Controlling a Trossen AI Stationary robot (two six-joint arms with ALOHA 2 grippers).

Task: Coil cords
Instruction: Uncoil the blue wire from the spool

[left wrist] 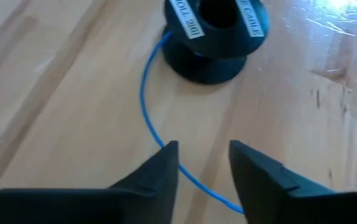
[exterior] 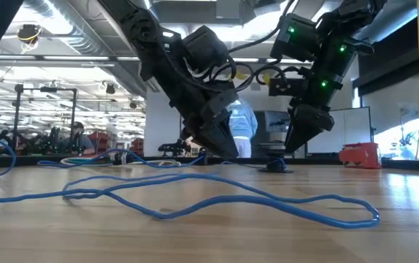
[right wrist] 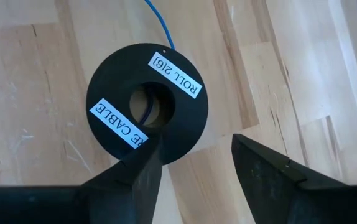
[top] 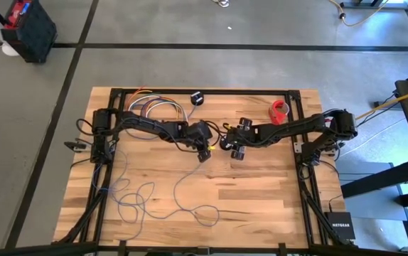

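The cords (top: 163, 201) lie in loose blue loops over the near-left part of the bench (top: 261, 206), one strand running up to the bench centre where it ends at a small black spool (right wrist: 147, 102) bearing white labels. The spool sits flat on the wood between the two grippers, its bore facing up, which would suit a grasp from above or a turn to wind the strand on (a judgement, not an observation). The left gripper (top: 205, 152) is stretched from the left side toward the centre, wrist pitched steeply down; its fingers (left wrist: 160, 171) stand narrowly apart and empty, straddling the blue strand just short of the spool. The right gripper (top: 227, 142) reaches in from the right in a mirrored pose, hovering directly over the spool; its fingers (right wrist: 132, 177) are parted moderately and hold nothing, one tip overlapping the spool's rim in the wrist view. In the low view both arms slope down to meet near the small dark spool (exterior: 276, 166), with blue loops sprawled in the foreground. A second bundle of coloured wires (top: 154, 108) and a red tape roll (top: 281, 109) rest at the far edge, uninvolved. Coiling appears barely begun: nearly all the strand remains uncoiled.
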